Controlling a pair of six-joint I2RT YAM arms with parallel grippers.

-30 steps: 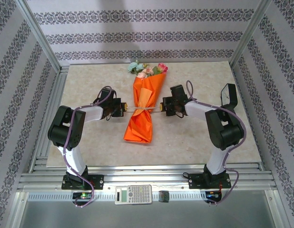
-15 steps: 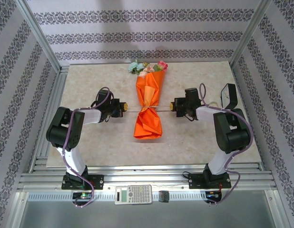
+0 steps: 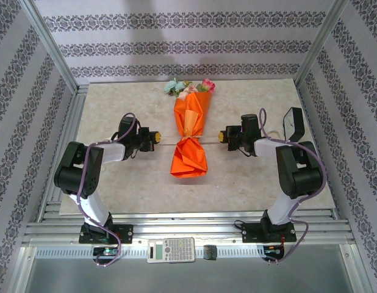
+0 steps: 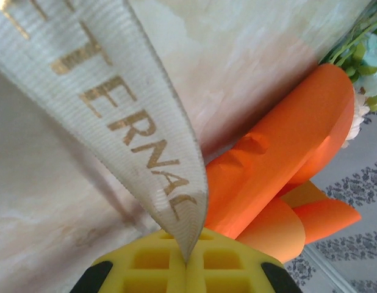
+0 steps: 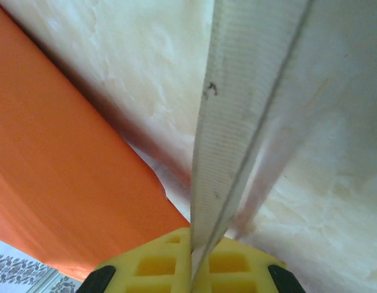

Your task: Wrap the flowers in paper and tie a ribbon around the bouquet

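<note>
The bouquet (image 3: 190, 137) lies along the middle of the table, an orange paper (image 3: 188, 160) cone pinched at its waist, with the flowers (image 3: 188, 87) poking out of its far end. The beige ribbon (image 3: 210, 139) runs taut across that waist, left to right. My left gripper (image 3: 155, 138) is shut on the ribbon's left end (image 4: 124, 116), which carries gold lettering; the orange paper (image 4: 280, 165) lies just beyond. My right gripper (image 3: 221, 136) is shut on the ribbon's right end (image 5: 243, 104), with the paper (image 5: 60, 165) to its left.
A black object (image 3: 293, 124) stands at the table's right edge, close behind the right arm. A calculator (image 3: 171, 249) lies on the rail in front of the arm bases. Metal frame posts and patterned walls enclose the table.
The right gripper has moved away from the left one, pulling the ribbon taut. The bouquet has swung from tilted to nearly straight and its waist is cinched tighter.
</note>
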